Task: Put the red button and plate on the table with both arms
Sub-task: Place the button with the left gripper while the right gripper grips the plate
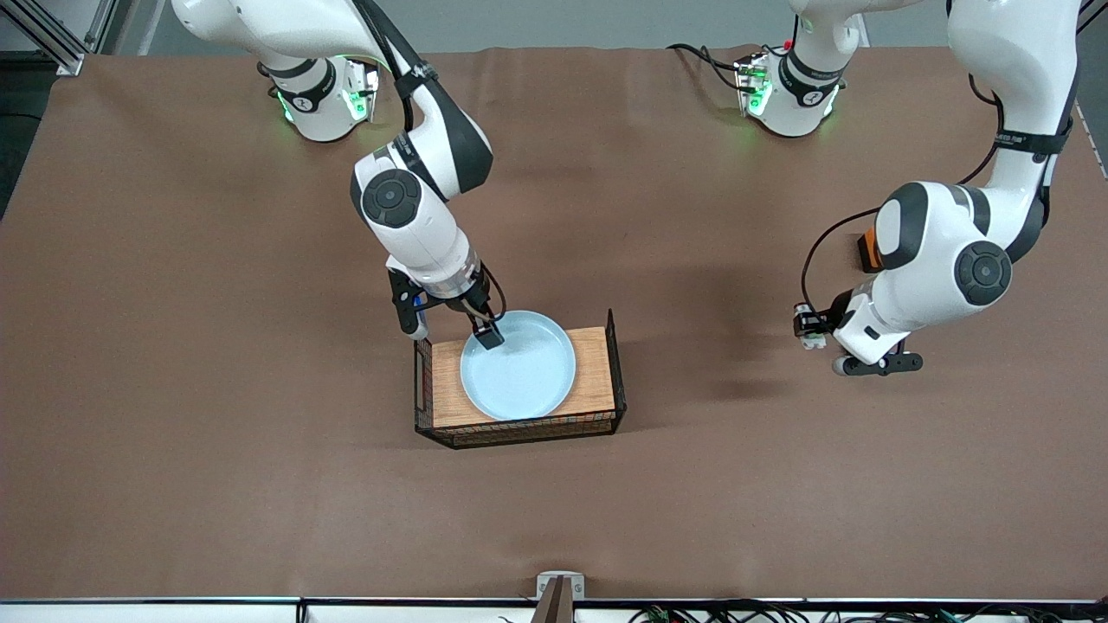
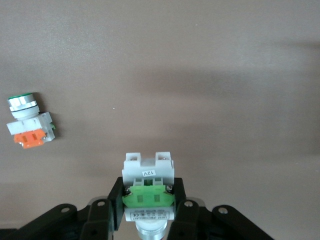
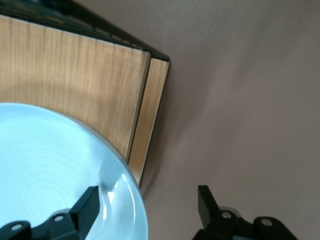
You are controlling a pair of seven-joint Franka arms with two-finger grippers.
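Observation:
The pale blue plate [image 1: 519, 368] [image 3: 45, 165] lies on a wooden board tray [image 1: 593, 363]. My right gripper [image 1: 452, 333] [image 3: 147, 192] is low over the plate's edge at the end toward the right arm. It is open and straddles the rim: one finger [image 3: 90, 200] is inside the plate, the other stands apart over the table [image 1: 216, 389]. My left gripper [image 1: 809, 325] [image 2: 148, 187] hangs a little above the table at the left arm's end. It is shut on the red button [image 2: 148, 175] [image 1: 811, 337], a white-grey block with a green middle.
The tray [image 3: 75, 75] has black wire ends, and its board edge borders the brown table. A similar small block with an orange part [image 2: 30, 127] lies on the table beside the left gripper. An orange object [image 1: 868, 251] shows partly from under the left arm.

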